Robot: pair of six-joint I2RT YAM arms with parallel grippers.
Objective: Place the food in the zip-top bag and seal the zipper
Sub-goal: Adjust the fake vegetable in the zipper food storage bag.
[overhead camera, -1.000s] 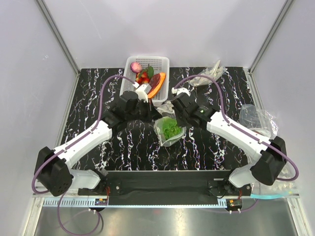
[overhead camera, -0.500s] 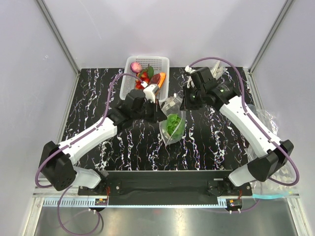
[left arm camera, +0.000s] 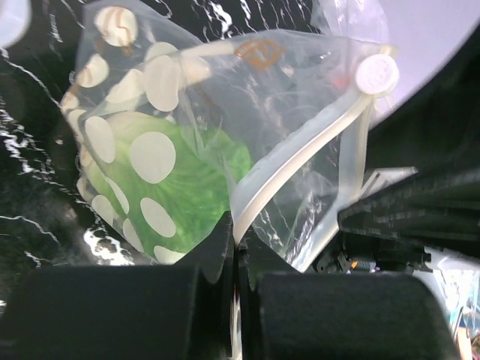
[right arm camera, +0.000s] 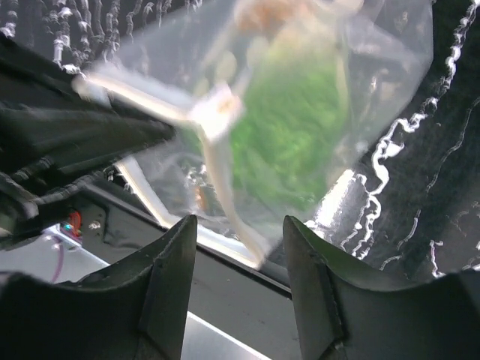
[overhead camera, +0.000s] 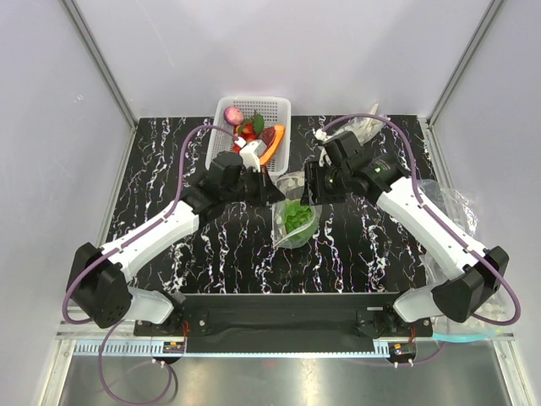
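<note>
On the black white-veined table (overhead camera: pixel 169 161), the clear dotted zip-top bag (overhead camera: pixel 284 238) is at centre with the pale-green leafy lettuce head (overhead camera: pixel 296 216) inside; the other toy food lies in the white lattice basket (overhead camera: pixel 254 101) at the far edge. The pale press-seal zipper strip (left arm camera: pixel 300 152) runs lengthwise from the left gripper (left arm camera: pixel 235 238), clamped on one end, towards the right gripper (right arm camera: pixel 240 225). The right jaws stand apart, gripping nothing, with the strip directly ahead of their gap.
</note>
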